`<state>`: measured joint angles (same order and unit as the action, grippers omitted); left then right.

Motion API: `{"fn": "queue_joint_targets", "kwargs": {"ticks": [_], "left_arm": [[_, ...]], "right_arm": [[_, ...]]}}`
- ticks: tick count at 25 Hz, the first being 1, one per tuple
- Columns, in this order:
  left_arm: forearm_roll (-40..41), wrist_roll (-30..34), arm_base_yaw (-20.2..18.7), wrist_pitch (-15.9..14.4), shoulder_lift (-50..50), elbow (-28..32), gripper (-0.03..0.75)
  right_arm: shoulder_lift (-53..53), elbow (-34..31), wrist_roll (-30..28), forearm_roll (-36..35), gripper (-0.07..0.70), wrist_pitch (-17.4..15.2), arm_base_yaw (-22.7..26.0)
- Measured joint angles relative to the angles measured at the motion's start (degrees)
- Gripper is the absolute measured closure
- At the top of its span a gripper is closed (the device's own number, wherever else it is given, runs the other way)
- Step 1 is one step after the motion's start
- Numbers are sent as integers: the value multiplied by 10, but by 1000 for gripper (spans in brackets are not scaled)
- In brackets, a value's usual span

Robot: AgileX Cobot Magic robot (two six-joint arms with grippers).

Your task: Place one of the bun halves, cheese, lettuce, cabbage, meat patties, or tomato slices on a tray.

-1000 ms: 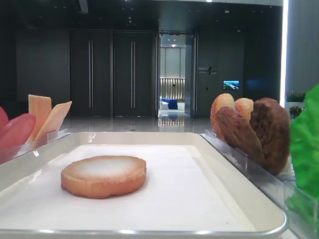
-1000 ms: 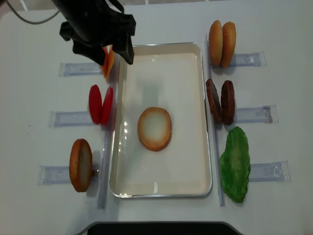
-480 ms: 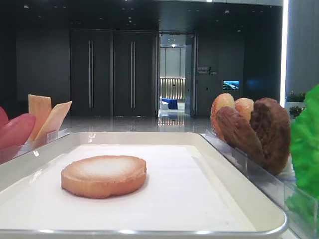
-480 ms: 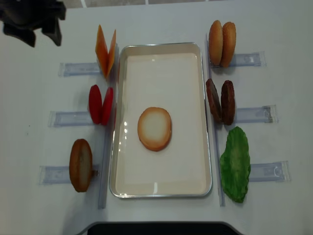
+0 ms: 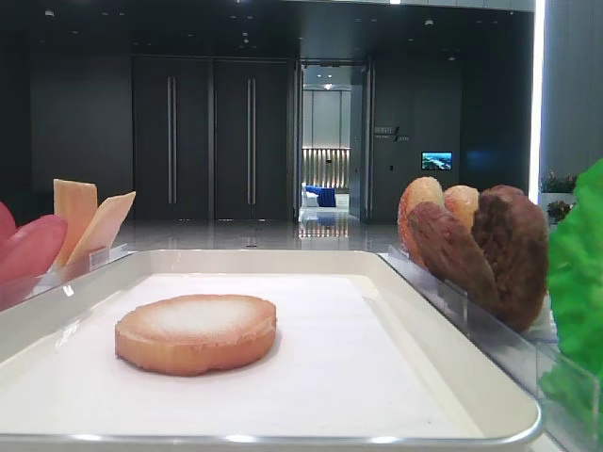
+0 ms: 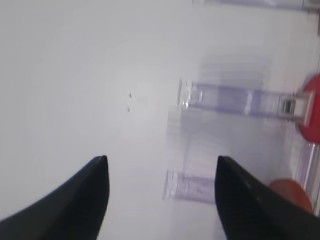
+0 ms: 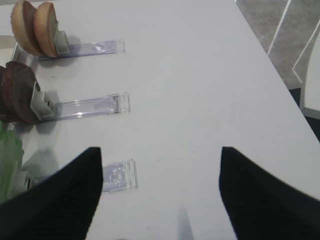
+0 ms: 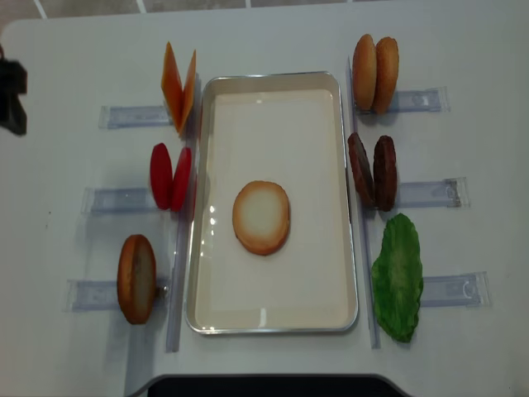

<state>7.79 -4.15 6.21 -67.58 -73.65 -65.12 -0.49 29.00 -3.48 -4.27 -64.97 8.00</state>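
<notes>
One bun half lies flat, pale face up, in the middle of the white tray. Standing in clear holders on the left are cheese, tomato slices and another bun half. On the right are two bun halves, meat patties and lettuce. No cabbage is in view. My left gripper is open and empty over bare table far left of the tomato slices. My right gripper is open and empty, right of the meat patties.
Clear plastic holders stick out from both long sides of the tray. The left arm shows only at the table's far left edge. The table's right edge drops to a grey floor near my right gripper.
The left arm has swung away from above the cheese at the tray's far left corner to the table's far left edge, carrying nothing. The bun half on the tray has not moved.
</notes>
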Motion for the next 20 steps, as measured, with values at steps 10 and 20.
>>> {"fn": "queue_joint_targets", "kwargs": {"ticks": [10,20], "left_arm": [[-50,-2,-1,40,333,329,218],[-78,72,-1,44,613,381,219]], "right_arm": [[0,0,0,0,160,0,0],[0,0,0,0,160,0,0]]}}
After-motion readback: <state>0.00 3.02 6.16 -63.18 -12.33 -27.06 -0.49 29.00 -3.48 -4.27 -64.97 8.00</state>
